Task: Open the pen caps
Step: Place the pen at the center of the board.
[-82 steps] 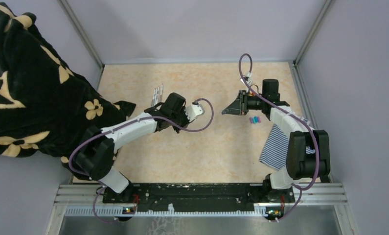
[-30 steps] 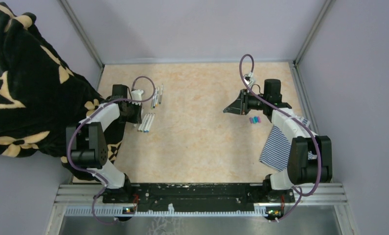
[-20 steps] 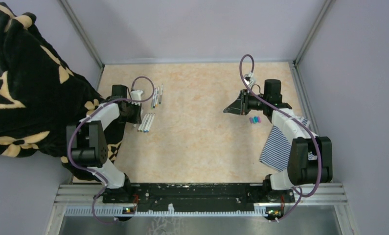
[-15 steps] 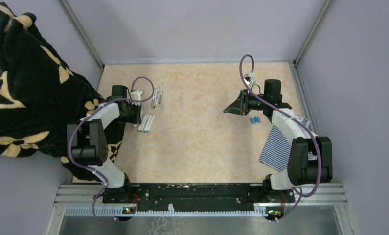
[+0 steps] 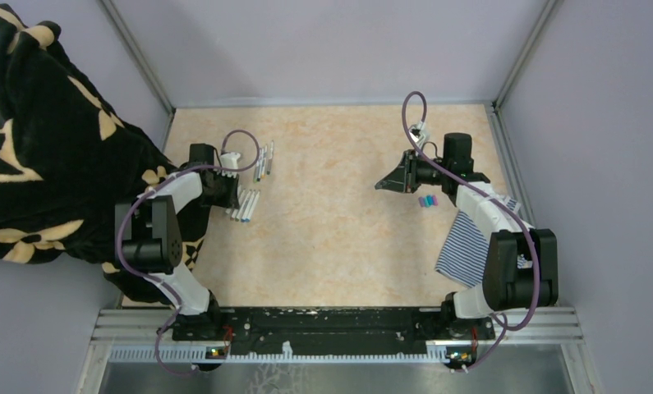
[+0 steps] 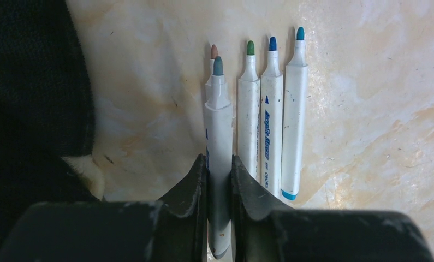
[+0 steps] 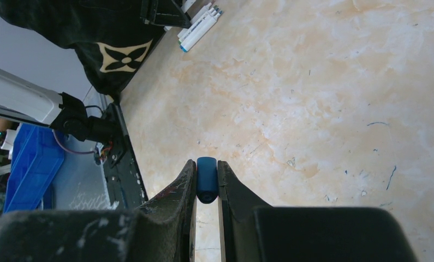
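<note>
Black cloth (image 5: 52, 148) crowds my left jaws.
Swung over from centre, they clamp an uncapped pen (image 6: 219, 120); right jaws pinch a blue cap (image 7: 206, 177), unmoved.

Two rows of pens (image 5: 244, 205) lie near the left edge of the tabletop (image 5: 331, 246), one behind the other. The left claw (image 6: 219, 161) pinches the nearer row's leftmost pen (image 6: 219, 114) (a blanket (image 6: 29, 82) lies just beside). Pen caps (image 5: 426, 200) lie near the right edge, behind a cloth (image 5: 462, 242); the right claw (image 7: 206, 166) pinches another cap (image 7: 207, 184).

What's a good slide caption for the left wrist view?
Left gripper shut on an uncapped pen, alongside four more uncapped pens.
</note>
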Available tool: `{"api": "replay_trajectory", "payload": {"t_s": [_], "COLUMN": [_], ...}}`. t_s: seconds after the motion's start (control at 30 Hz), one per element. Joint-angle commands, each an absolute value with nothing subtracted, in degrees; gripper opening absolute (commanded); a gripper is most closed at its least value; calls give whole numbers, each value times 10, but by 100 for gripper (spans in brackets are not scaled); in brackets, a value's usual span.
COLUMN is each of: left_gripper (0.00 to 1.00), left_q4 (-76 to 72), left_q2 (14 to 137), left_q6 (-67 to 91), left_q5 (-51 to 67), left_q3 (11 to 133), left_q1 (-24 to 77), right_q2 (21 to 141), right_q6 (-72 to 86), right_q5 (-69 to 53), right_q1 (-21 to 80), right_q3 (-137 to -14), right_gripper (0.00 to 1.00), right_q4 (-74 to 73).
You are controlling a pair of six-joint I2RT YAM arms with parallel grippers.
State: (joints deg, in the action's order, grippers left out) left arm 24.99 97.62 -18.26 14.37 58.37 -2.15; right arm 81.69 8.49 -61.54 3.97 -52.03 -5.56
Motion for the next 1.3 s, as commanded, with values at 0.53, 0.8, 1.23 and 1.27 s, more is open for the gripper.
{"api": "replay_trajectory", "payload": {"t_s": [0.53,0.8,1.23,1.27], "left_gripper": [24,30,38,40], "left_q4": [230,230,230,229], "left_q2": [984,987,983,983], "left_q6": [-189,-188,-187,-188], "left_q5": [156,164,161,160], "left_q3": [591,592,593,593], "left_q1": [-30,-33,-35,-36], "right_q2": [791,791,790,791], "right_q6": [71,71,72,71], "right_q5": [-620,-621,-621,-621], "right_q1": [41,41,41,41], "right_q3": [-519,-519,-519,-519], "right_gripper": [0,0,0,0], "right_q4": [-33,-33,-33,-33]}}
